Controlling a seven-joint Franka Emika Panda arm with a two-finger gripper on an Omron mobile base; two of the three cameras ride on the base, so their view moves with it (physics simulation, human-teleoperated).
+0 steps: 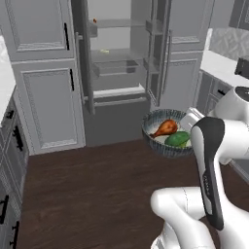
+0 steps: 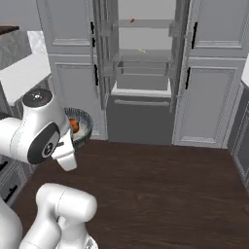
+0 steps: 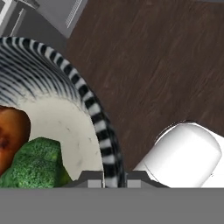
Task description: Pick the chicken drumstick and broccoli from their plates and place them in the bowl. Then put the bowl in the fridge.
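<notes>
The ribbed dark-grey bowl (image 1: 156, 144) hangs in the air above the floor. In it lie the orange-brown chicken drumstick (image 1: 167, 127) and the green broccoli (image 1: 177, 139). In the hand view my gripper (image 3: 111, 178) is shut on the bowl's striped rim (image 3: 98, 118), one fingertip inside and one outside, with the broccoli (image 3: 37, 164) and the drumstick (image 3: 11, 131) just beside it. The right base view has the bowl (image 2: 85, 127) behind my arm. Ahead stands the fridge (image 1: 116, 63) with both doors open, shelves (image 2: 143, 51) showing. The plates are out of view.
Tall grey cabinets (image 1: 48, 104) flank the fridge, whose open doors (image 1: 85, 58) jut toward me. A white counter (image 1: 221, 65) runs on the right and low dark cabinets (image 1: 9, 160) on the left. Dark wooden floor (image 1: 97, 185) lies between me and the fridge.
</notes>
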